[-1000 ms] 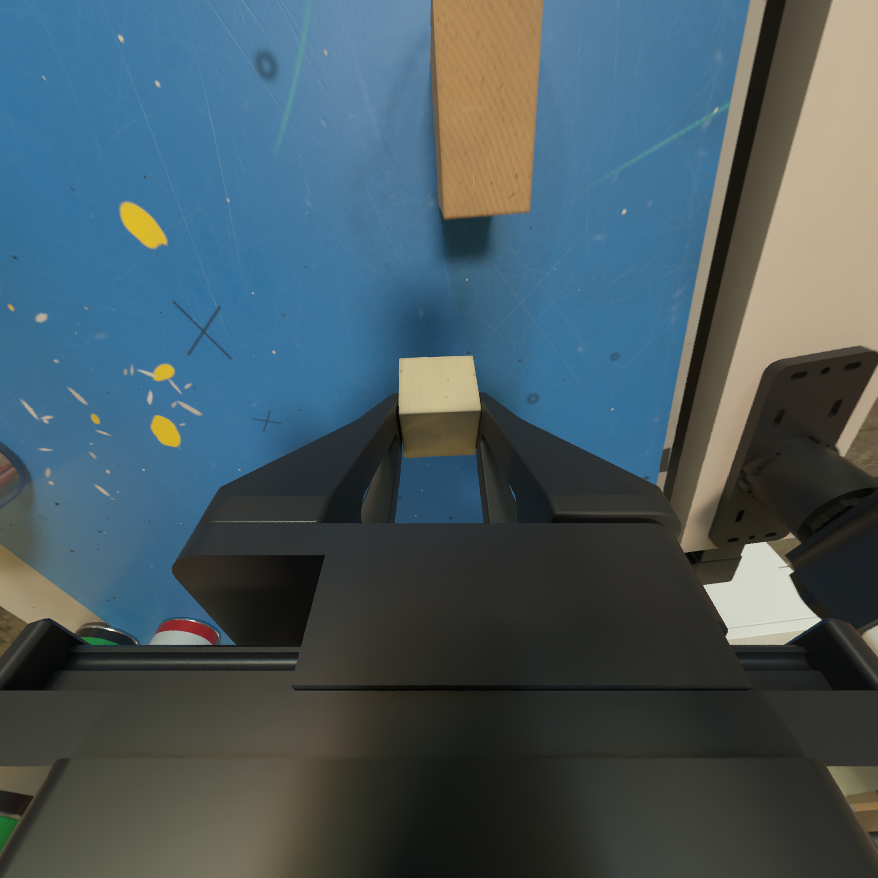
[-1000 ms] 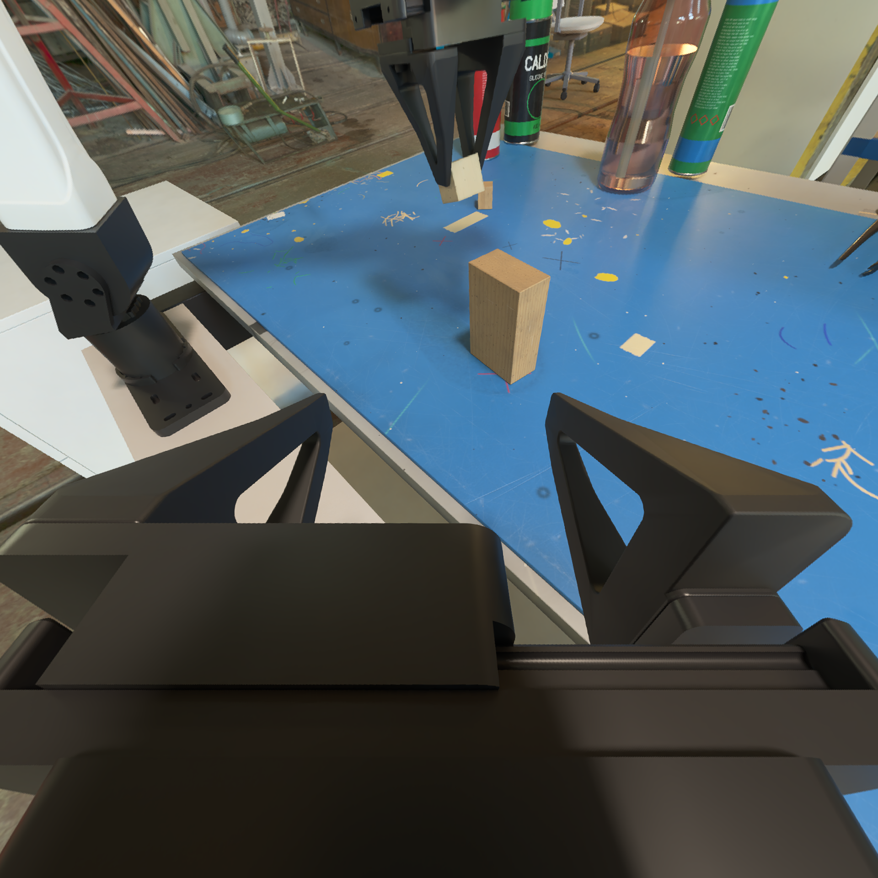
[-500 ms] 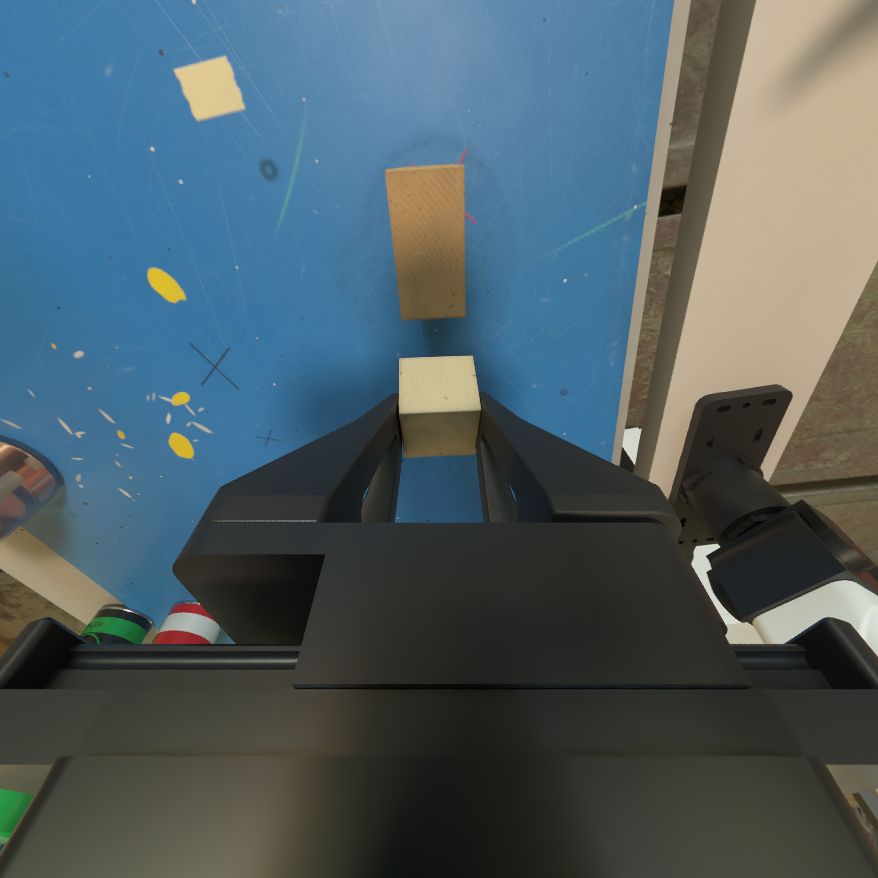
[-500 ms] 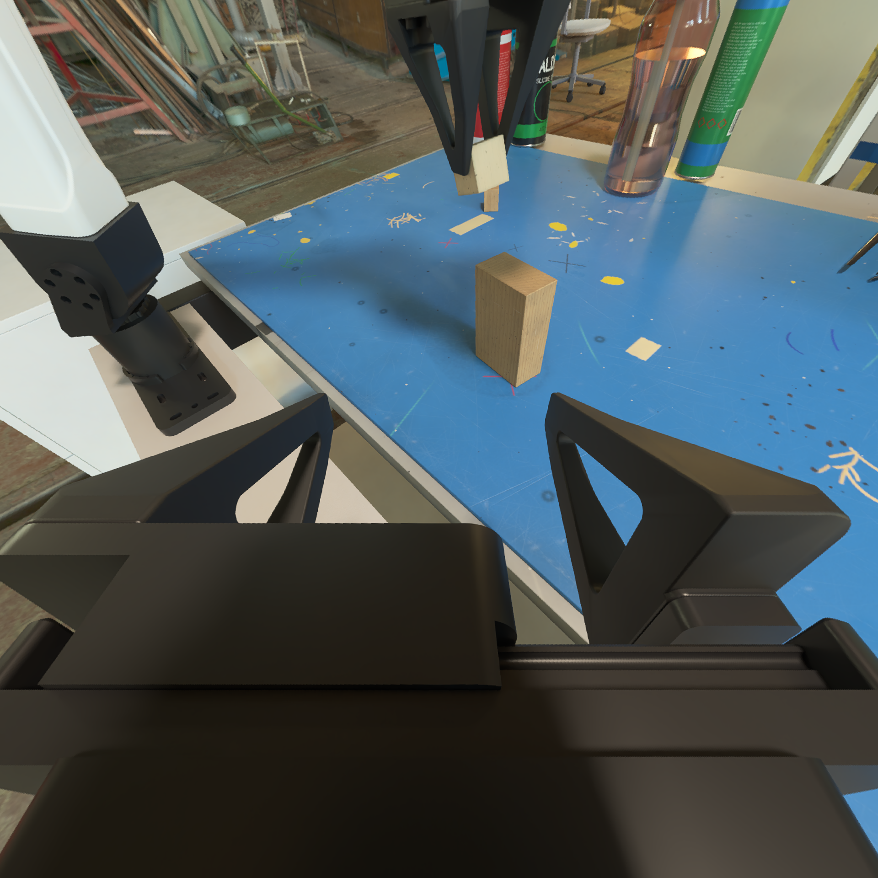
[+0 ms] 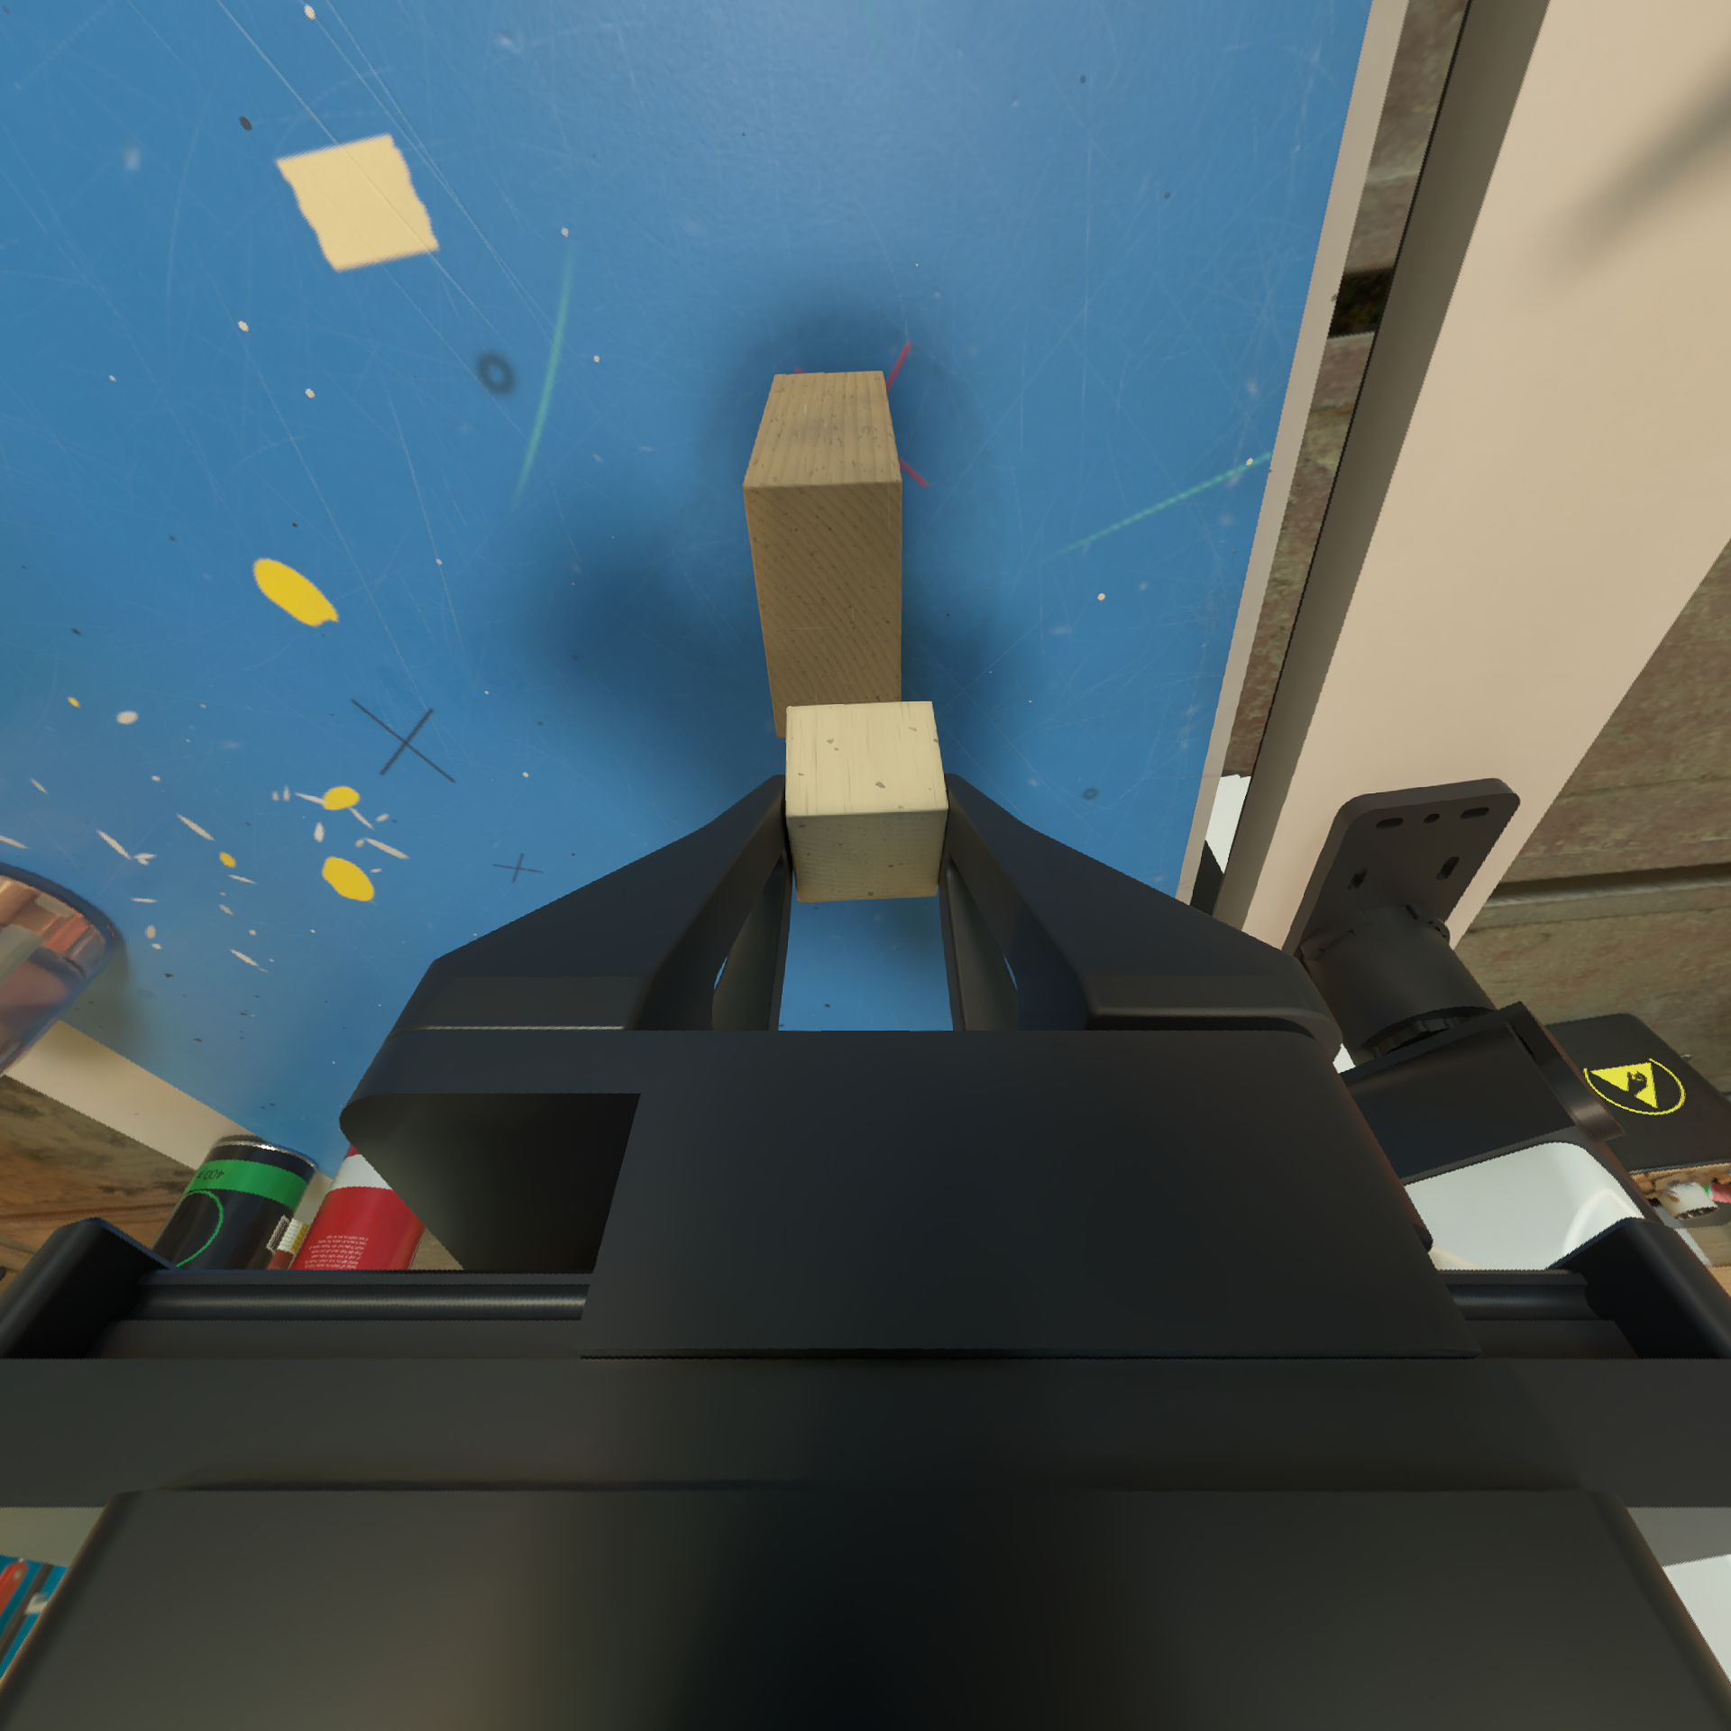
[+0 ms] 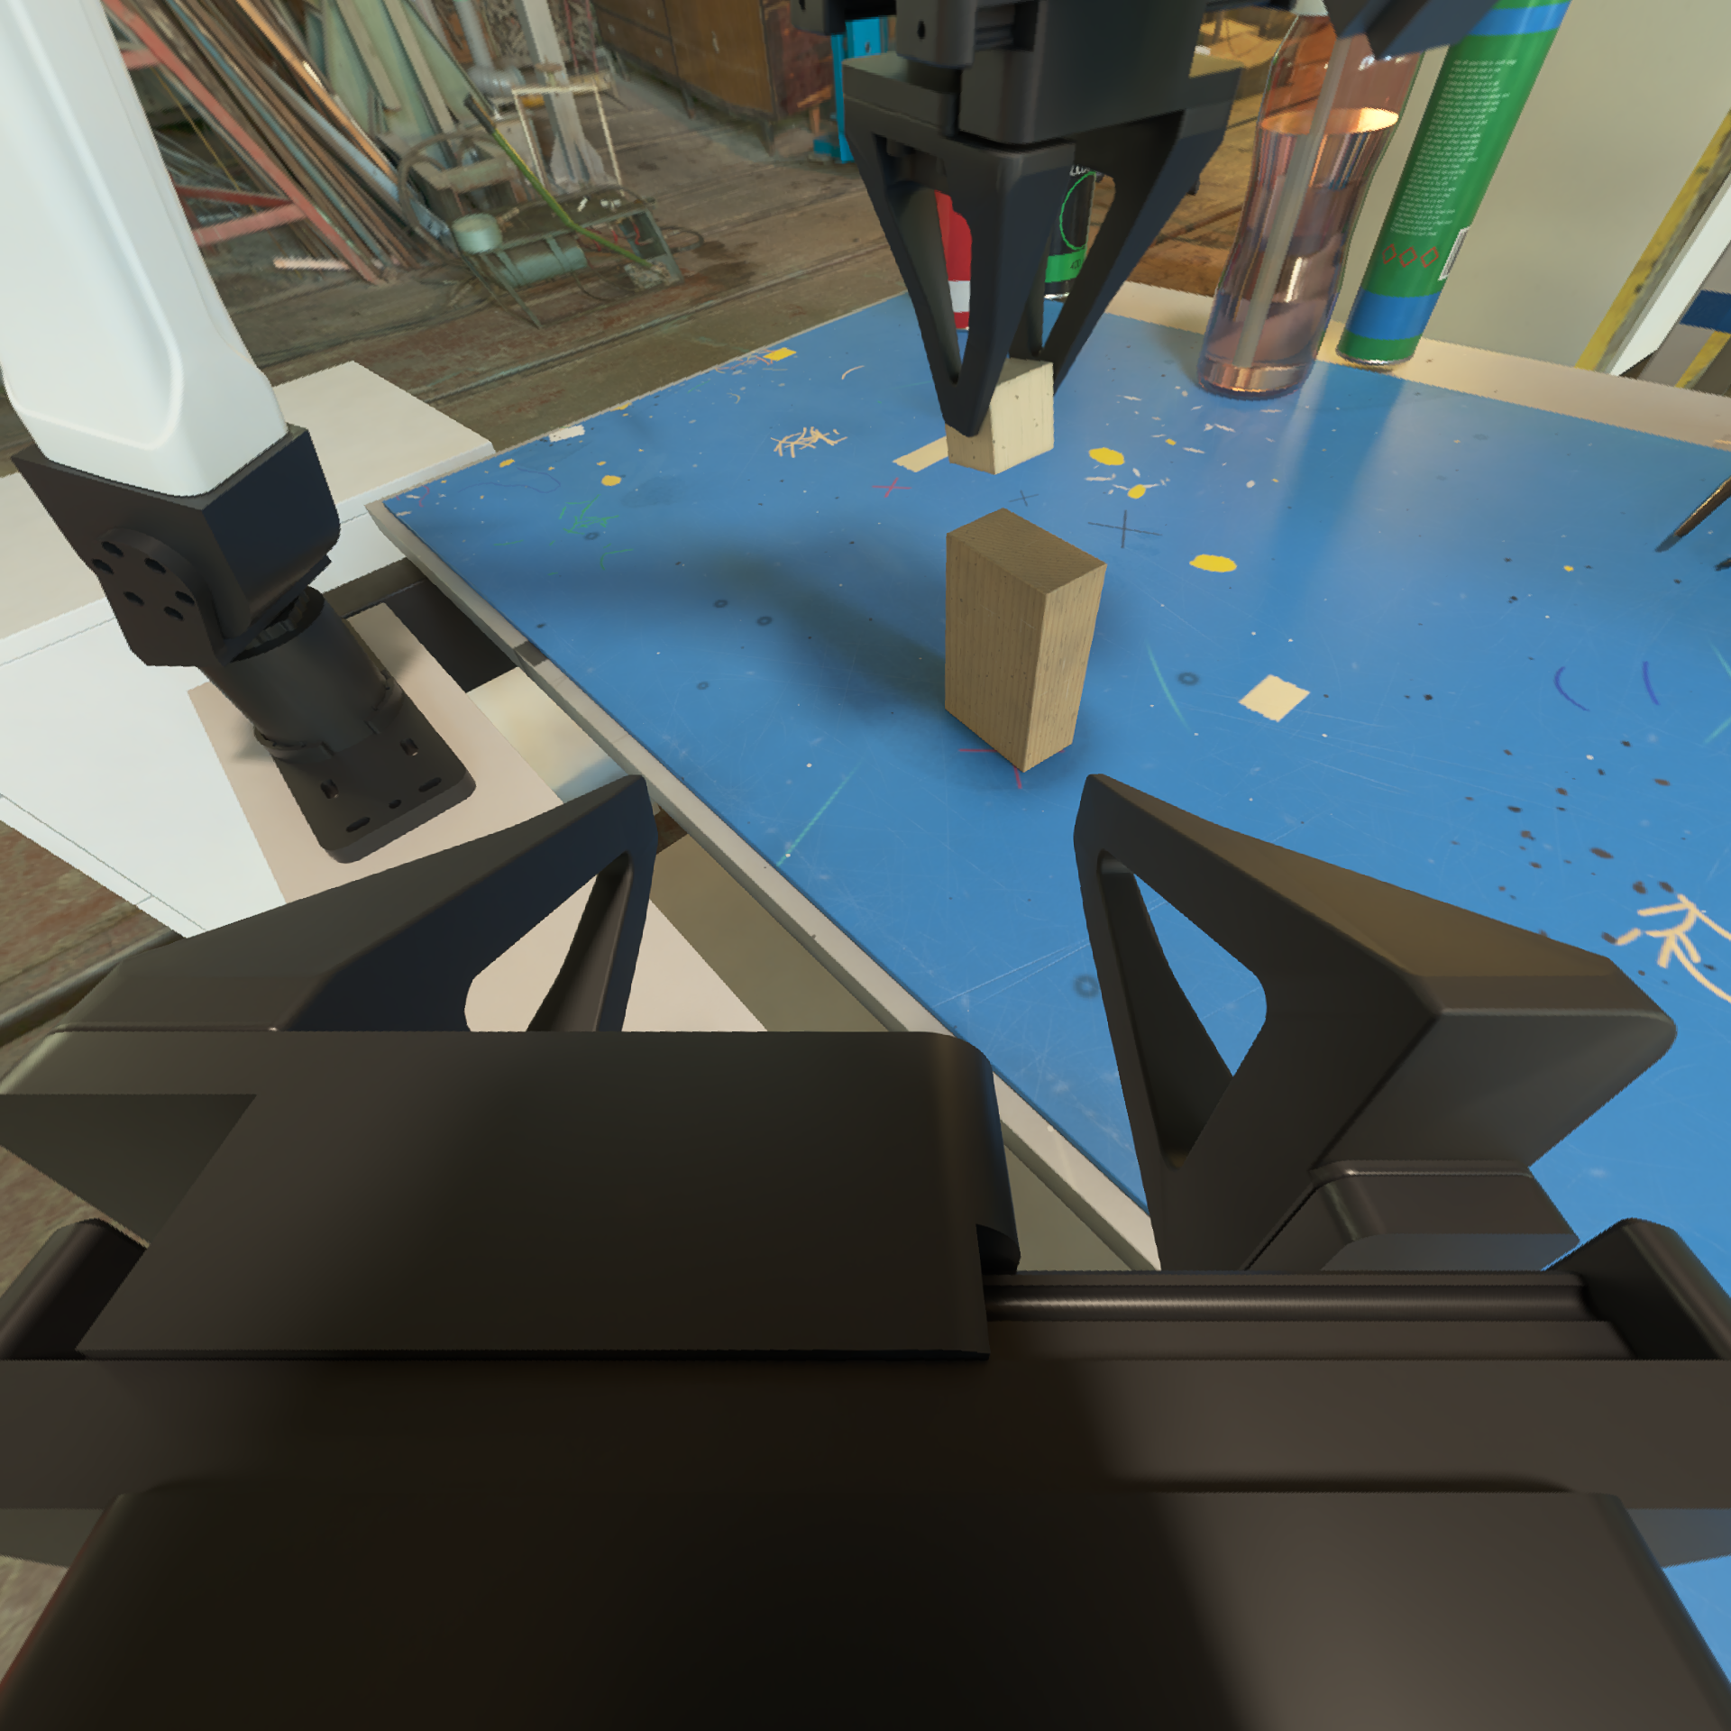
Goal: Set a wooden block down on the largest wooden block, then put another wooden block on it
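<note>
The largest wooden block (image 6: 1021, 637) stands upright on the blue table near its edge; it also shows in the left wrist view (image 5: 826, 553). My left gripper (image 5: 864, 815) is shut on a small pale wooden cube (image 5: 864, 796) and holds it in the air above and just behind the large block; the cube (image 6: 1004, 417) and that gripper (image 6: 998, 412) also show in the right wrist view. My right gripper (image 6: 862, 796) is open and empty, over the table edge in front of the large block. No third block is in view.
A clear bottle (image 6: 1297, 215), a green and blue can (image 6: 1438, 178) and red and black cans (image 5: 281, 1208) stand at the table's far side. The left arm's base (image 6: 281, 656) is mounted beside the table edge. Flat tan patches (image 6: 1272, 698) mark the blue surface.
My left gripper has carried the cube toward the large block, now nearly over it. The right gripper has held still.
</note>
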`<state>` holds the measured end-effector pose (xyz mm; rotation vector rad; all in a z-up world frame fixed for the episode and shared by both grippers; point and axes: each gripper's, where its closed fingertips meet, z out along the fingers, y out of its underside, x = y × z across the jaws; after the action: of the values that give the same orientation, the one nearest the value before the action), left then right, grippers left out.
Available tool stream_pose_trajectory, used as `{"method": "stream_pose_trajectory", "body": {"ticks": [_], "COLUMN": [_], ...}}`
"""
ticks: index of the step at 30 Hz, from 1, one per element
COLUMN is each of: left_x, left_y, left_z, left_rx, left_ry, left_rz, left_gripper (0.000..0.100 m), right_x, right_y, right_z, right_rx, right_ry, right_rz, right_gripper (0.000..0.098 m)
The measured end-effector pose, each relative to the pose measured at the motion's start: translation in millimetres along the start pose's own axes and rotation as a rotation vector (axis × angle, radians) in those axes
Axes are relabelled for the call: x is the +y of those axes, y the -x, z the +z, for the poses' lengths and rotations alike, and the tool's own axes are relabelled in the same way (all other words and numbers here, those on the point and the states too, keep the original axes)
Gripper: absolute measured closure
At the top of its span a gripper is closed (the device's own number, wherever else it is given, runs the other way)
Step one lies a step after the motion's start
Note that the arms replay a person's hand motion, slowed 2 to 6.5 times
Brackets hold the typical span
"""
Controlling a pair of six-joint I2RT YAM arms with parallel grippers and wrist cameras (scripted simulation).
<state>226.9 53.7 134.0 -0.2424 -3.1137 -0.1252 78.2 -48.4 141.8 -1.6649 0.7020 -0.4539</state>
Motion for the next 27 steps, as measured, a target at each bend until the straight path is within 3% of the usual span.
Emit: {"method": "stream_pose_trajectory", "body": {"ticks": [27], "left_x": [-13], "left_y": [7], "left_z": [19], "left_rx": [0.018], "left_ry": [0.085], "left_rz": [-0.026], "left_gripper": [0.074], "right_x": [-3], "right_y": [0], "right_z": [-6], "right_rx": [0.004], "right_ry": [-0.014], "right_rz": [-0.01], "right_gripper": [0.0218]}}
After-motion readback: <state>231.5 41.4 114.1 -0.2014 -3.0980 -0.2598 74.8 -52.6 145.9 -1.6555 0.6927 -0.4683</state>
